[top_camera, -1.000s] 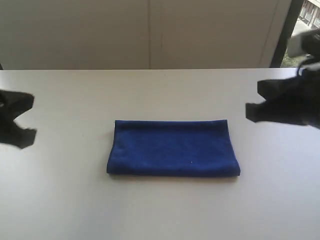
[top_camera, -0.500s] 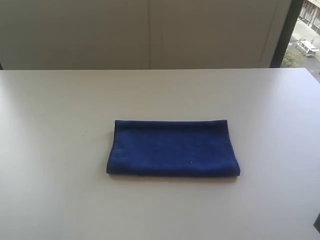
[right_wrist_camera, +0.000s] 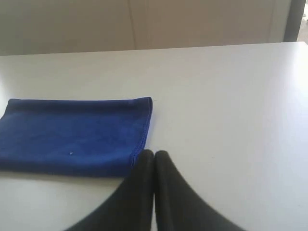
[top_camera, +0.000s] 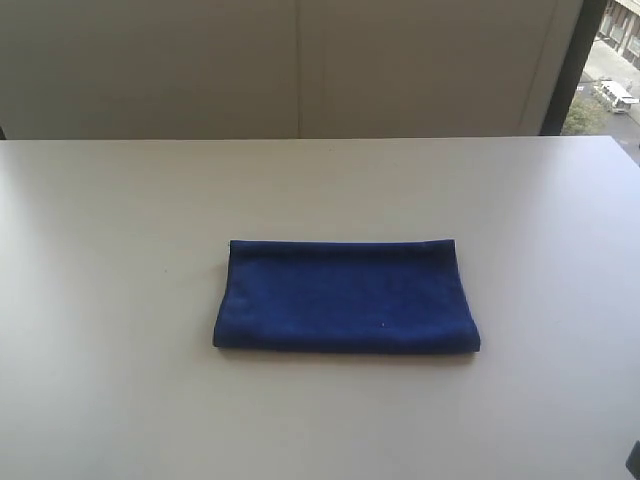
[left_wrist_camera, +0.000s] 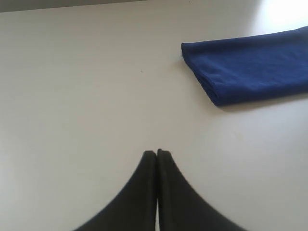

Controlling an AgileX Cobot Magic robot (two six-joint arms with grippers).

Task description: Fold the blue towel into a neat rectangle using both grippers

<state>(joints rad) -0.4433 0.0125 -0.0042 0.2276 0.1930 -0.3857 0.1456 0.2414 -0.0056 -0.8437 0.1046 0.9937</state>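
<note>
Both together, empty: left pincer [left_wrist_camera: 157, 153], right pincer [right_wrist_camera: 154, 153] | blue towel [top_camera: 345, 297] folded, apart from both

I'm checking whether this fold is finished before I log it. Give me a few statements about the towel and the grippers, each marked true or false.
1. The blue towel lies folded into a rectangle on the table. True.
2. The left gripper has its jaws spread wide. False: the jaws are shut together, with nothing between them.
3. The right gripper is pinching a corner of the towel. False: its jaws are shut on nothing, and the towel lies free on the table.
4. In the exterior view, no arm reaches over the towel. True.
</note>
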